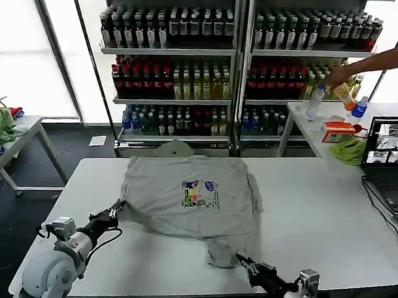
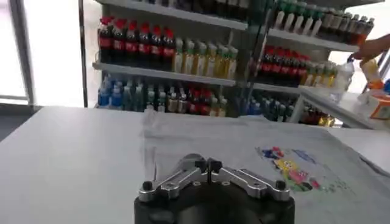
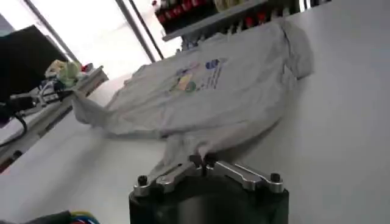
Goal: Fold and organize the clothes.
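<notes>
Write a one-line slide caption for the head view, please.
Both grippers, left and right, pinch the near edge of a grey shirt on the table.

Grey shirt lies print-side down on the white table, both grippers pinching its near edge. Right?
Not quite: the shirt lies print-side up; the head view shows the colourful chest print. It is on the white table, left gripper and right gripper pinching its near edge.

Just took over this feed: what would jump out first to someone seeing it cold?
A light grey short-sleeved shirt with a colourful chest print lies spread on the white table, its near sleeve sticking out towards the front. The left gripper pinches its left edge, and the right gripper pinches the near sleeve. Behind stand shelves of bottled drinks.
</notes>
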{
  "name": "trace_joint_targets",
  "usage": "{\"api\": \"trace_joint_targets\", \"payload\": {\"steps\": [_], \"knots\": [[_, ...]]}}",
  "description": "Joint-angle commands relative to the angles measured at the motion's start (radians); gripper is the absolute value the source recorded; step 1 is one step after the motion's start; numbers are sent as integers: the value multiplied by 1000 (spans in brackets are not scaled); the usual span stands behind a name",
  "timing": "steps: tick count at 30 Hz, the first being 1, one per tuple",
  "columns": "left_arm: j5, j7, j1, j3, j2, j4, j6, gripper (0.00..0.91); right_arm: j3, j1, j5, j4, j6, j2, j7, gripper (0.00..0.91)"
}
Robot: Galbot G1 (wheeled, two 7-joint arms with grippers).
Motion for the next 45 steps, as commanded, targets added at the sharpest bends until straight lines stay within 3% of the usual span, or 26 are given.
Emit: {"api": "trace_joint_targets", "payload": {"steps": [1,11,20,30,44,45], "knots": [[-1,0,-14,1,1,8,0,0,18,54,6,0,38,3,-14,0],[-48,-1,-119,6,24,105,-2,0,-30,269,8,-90,27,34,23,0],[-75,-2,-243,36,12,246,-2,0,-101,450,-12,-259,26,87,65,0],[-76,-2,-351,48,-1,369,-6,0,-176,666,-35,-440,34,143,81,0],[-54,5,-367,84,-32,456,-23,10,-314,857,-106,-667,46,200,64,0],[-52,6,-368,89,-32,461,-23,10,-323,867,-121,-687,46,209,60,353]]}}
